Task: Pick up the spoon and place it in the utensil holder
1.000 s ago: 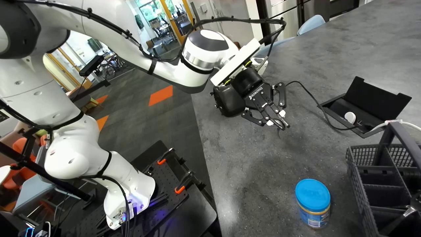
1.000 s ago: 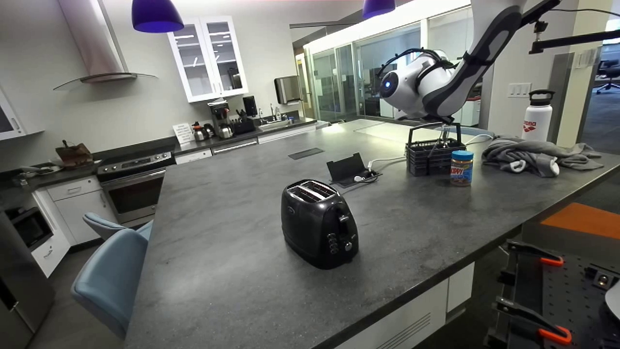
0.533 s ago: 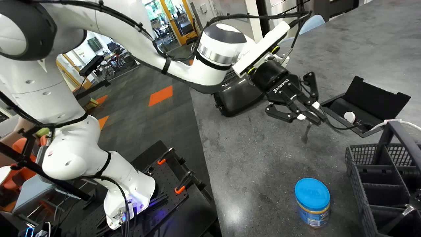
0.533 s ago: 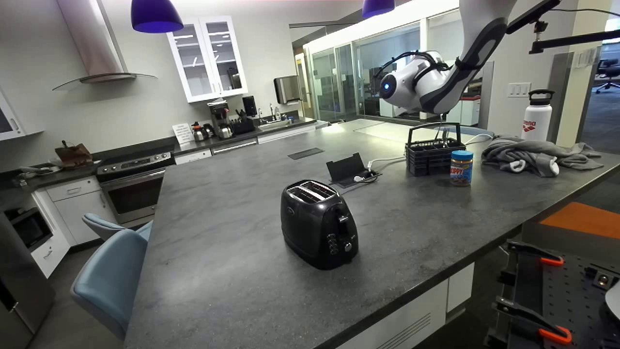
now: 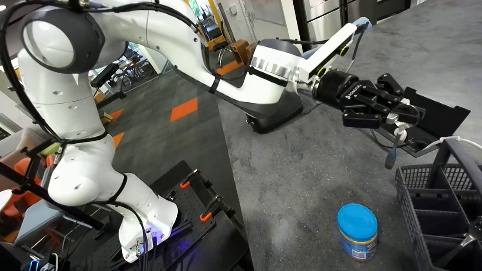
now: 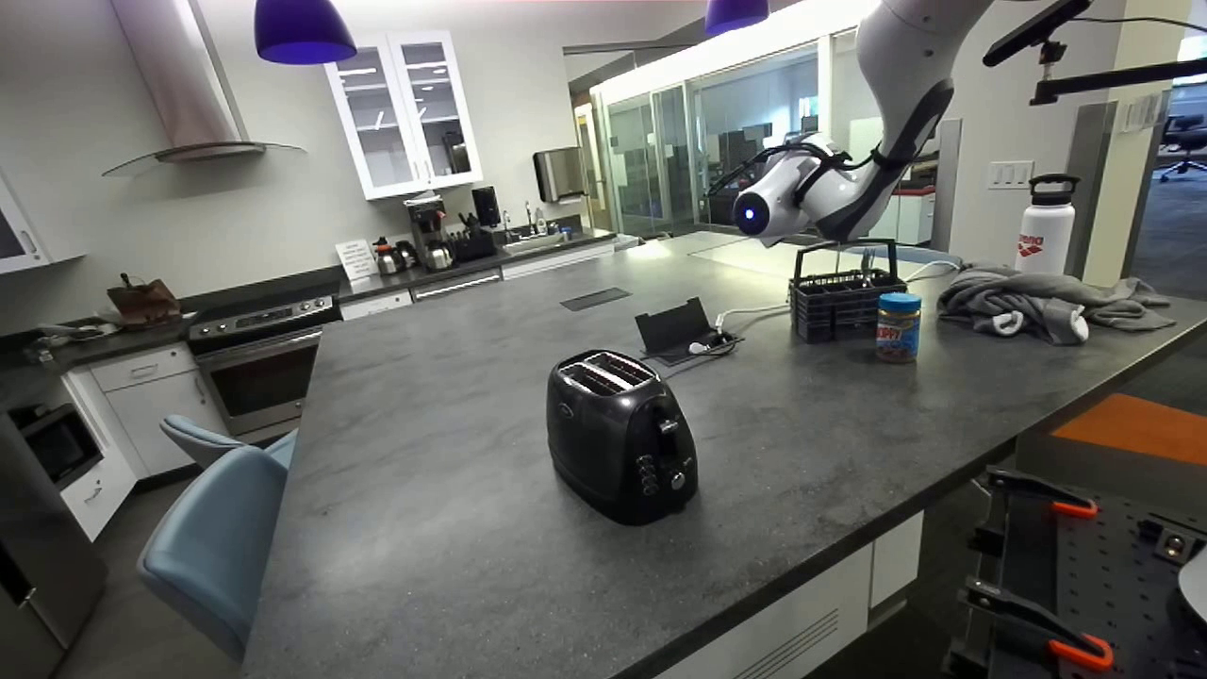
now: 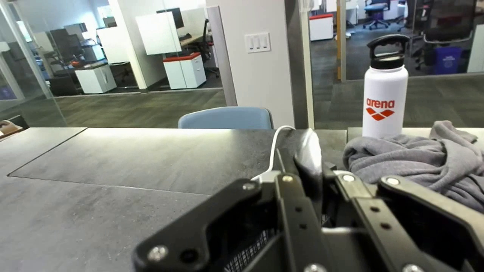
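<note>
Spoon (image 5: 392, 153) clamped in the gripper (image 5: 400, 113), right of frame, handle down.
Spoon is gripped at the bowl end, fingers together on it. In an exterior view the long axis is tilted a little off vertical: handle end pointed down and slightly left, neck seen across the black case (image 5: 438, 116). In the wrist view the bowl is shown near edge-on, tip aimed at the top of the frame; handle can't be made out there. Handle end is held just up-left of the utensil holder (image 5: 408, 207) (lower right), outside it; height gap can't be told. Blue-lidded jar (image 5: 357, 227) is seen lower down, left of the holder.
</note>
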